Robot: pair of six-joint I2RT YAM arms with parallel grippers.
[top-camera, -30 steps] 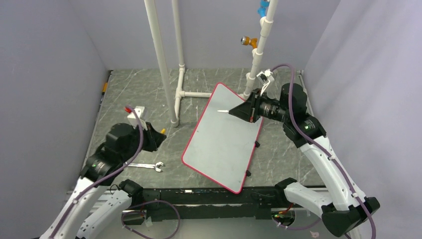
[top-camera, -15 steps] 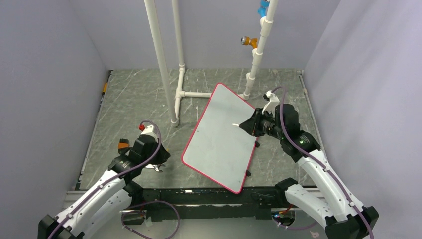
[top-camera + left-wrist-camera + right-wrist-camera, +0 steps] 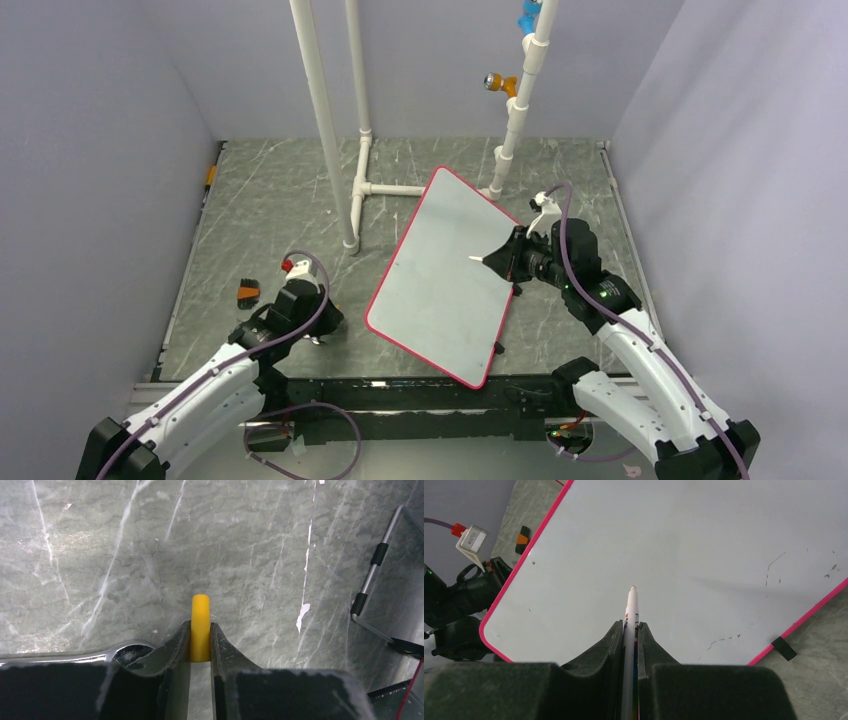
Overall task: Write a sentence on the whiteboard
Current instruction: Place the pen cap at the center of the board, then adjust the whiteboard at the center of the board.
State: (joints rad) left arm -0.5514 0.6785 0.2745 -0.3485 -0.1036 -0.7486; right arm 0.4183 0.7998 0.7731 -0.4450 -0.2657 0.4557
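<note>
The whiteboard (image 3: 440, 290) lies tilted on the table, pale grey with a red rim; in the right wrist view (image 3: 684, 545) it carries only a few small dark specks. No orange-yellow sentence shows on it. My right gripper (image 3: 507, 257) is shut on a white marker (image 3: 631, 611) over the board's right edge. The marker's tip (image 3: 475, 259) points at the board, well above the surface. My left gripper (image 3: 324, 314) is low over the table left of the board. In its wrist view (image 3: 200, 626) it is shut on a yellow marker cap (image 3: 200, 607).
A metal wrench (image 3: 122, 653) lies under my left fingers. A small orange and black object (image 3: 247, 293) sits on the table to the left. White pipes (image 3: 325, 120) stand at the back. A thin metal bracket with black sleeves (image 3: 371, 575) lies to the right of the left gripper.
My right gripper has drawn back with the marker from the board's far part to its right edge. My left arm has pulled toward the near edge and lower, uncovering the orange and black object.
</note>
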